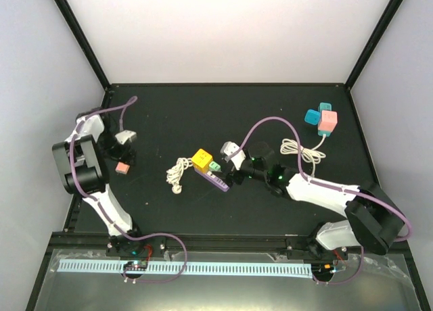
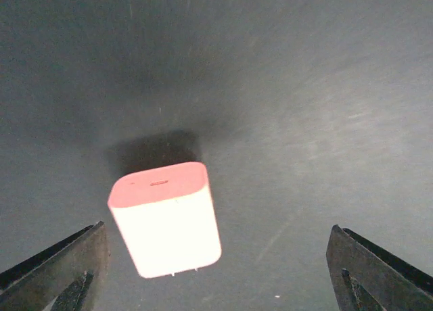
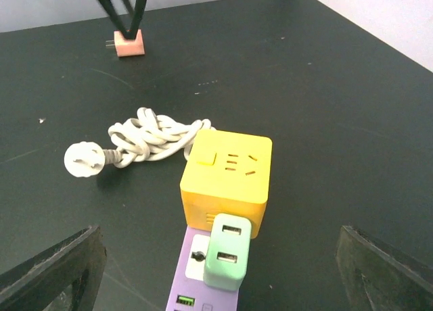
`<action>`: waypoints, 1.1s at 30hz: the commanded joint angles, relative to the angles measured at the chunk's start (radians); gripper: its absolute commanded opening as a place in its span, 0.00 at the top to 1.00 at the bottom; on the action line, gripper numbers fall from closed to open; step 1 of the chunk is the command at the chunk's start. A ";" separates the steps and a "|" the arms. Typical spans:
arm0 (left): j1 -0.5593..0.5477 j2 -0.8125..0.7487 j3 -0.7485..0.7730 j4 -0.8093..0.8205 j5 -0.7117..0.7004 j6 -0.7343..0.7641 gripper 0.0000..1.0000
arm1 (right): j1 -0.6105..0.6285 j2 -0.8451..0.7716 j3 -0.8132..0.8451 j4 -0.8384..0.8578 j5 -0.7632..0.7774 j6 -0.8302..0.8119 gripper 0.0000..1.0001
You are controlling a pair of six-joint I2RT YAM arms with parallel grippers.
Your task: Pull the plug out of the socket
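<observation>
Found the green plug [image 3: 226, 251] seated in the purple socket strip [image 3: 191, 287], standing up from its top face near the middle of the black bench [image 1: 270, 108]. Noted two USB ports on the upper face of the plug. Saw a yellow cube socket [image 3: 226, 172] touching the far end of the strip, with a white cord [image 3: 152, 138] bundled just beside it and ending in a round white plug head [image 3: 83, 159] flat on the bench.

Placed the right end effector [image 1: 232, 168] low over the strip, spread wide apart - dark fingers [image 3: 54, 270] at either lower corner of the right wrist view, the plug between them and touched by neither.

Found the left end effector [image 2: 216, 277] at the left side of the bench, likewise spread apart, above a pink charger [image 2: 166, 220]. Saw that charger on its side on the bench between the two fingers, clear of both - the salmon end facing away, the pale body toward the camera.

Noted, at the far right, a teal cube and a pink cube [image 1: 322, 119] pressed together, with a second white cord [image 1: 301, 151] looped near them, well apart from the strip.
</observation>
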 commanded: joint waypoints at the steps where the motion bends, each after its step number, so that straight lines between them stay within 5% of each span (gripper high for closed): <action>1: -0.025 -0.166 0.117 -0.109 0.252 0.075 0.10 | -0.024 -0.040 -0.030 -0.074 -0.041 -0.002 0.05; 4: -0.084 -0.293 0.117 -0.115 0.400 0.155 0.09 | -0.077 -0.047 -0.066 -0.062 -0.094 0.035 0.05; 11: -0.398 -0.476 0.090 -0.070 0.450 0.330 0.09 | -0.133 -0.015 -0.076 -0.088 -0.117 0.167 0.13; 15: -0.496 -0.567 0.045 -0.043 0.547 0.547 0.10 | -0.140 0.016 -0.065 -0.113 -0.140 0.226 0.18; 24: -0.741 -0.600 -0.048 0.040 0.484 0.659 0.13 | -0.244 0.084 -0.091 -0.012 -0.614 0.505 0.33; 33: -0.993 -0.464 -0.044 0.055 0.248 0.759 0.27 | -0.245 0.248 -0.092 0.181 -0.727 0.805 0.49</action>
